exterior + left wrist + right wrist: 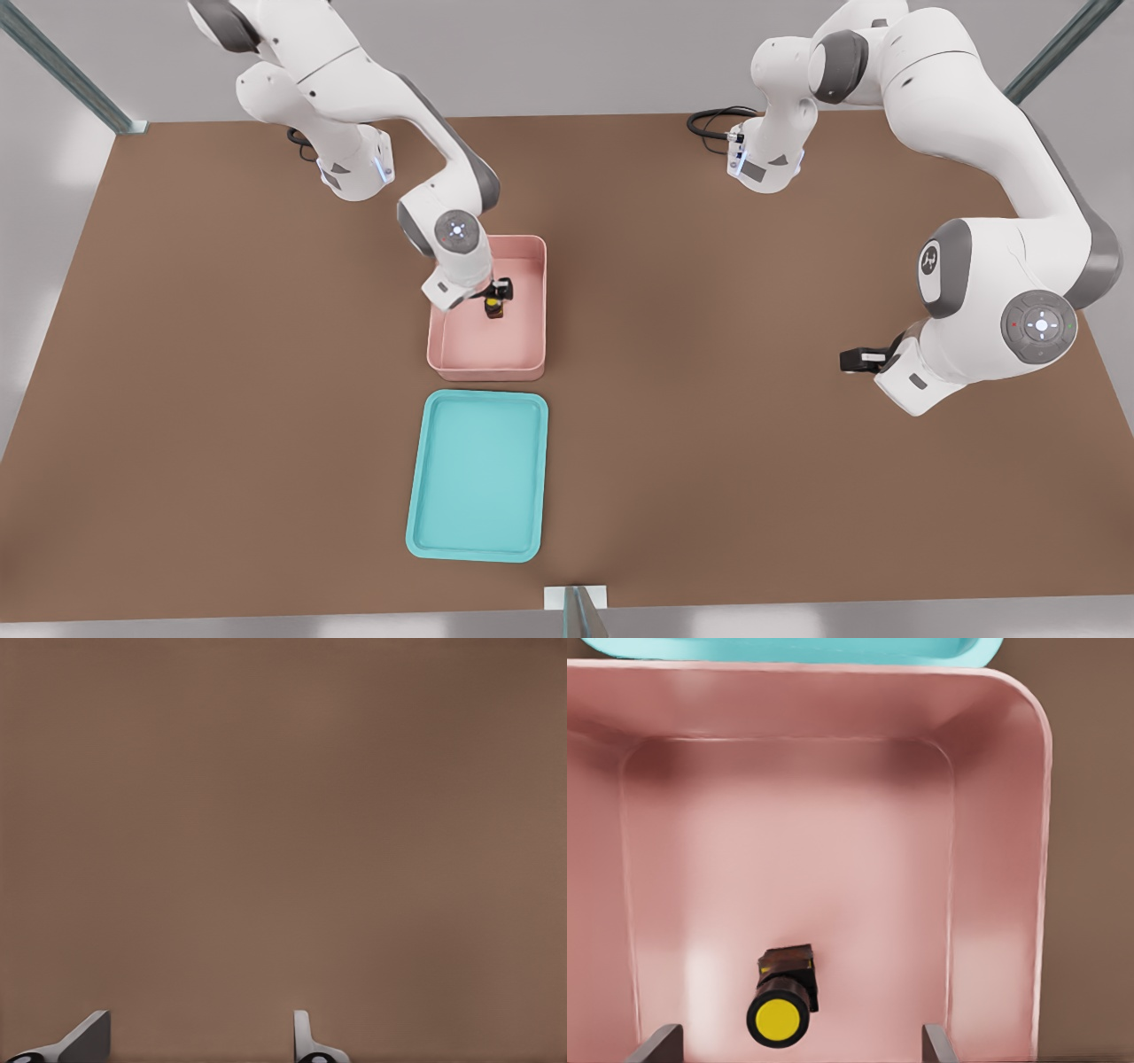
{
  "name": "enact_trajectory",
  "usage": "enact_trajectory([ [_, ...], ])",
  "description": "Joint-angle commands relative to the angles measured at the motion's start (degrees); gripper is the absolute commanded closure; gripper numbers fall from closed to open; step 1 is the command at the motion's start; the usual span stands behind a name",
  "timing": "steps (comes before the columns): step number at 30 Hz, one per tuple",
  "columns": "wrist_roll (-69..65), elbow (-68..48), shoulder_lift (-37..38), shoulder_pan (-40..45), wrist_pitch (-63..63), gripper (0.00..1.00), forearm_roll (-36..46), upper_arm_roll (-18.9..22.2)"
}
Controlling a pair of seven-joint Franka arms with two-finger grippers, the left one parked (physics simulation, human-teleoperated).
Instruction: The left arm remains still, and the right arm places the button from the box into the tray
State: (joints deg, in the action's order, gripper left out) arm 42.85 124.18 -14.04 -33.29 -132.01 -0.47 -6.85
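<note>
The gripper (pixel 802 1047) above the box (pixel 1010 904) shows only its fingertips (pixel 656 1043), cut off by the wrist view's edge.

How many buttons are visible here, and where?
1. The button lies on the floor of the pink box, below the open gripper. The turquoise tray holds none.

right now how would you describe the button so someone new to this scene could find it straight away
On the brown table, find the pale pink box, just beyond the turquoise tray in the front view. The button sits on the box's floor, beneath the right arm's open hand. It is the only thing inside: a tiny dark block with a round yellow cap.
</note>
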Motion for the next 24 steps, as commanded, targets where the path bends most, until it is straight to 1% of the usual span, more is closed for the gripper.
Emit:
enact_trajectory([
  [1,31.9,1.4,-0.6,-0.7,-8.3,0.0,0.0,0.0],
  [4,33.1,3.4,-1.4,-0.8,-11.4,0.0,-0.1,0.0],
  [12,33.9,3.4,-4.9,-2.4,-15.6,0.0,0.0,0.0],
  [16,34.0,4.7,-5.4,-2.4,-18.2,0.0,0.1,0.0],
  [24,34.4,6.2,-5.1,-2.4,-18.6,0.0,0.1,0.0],
])
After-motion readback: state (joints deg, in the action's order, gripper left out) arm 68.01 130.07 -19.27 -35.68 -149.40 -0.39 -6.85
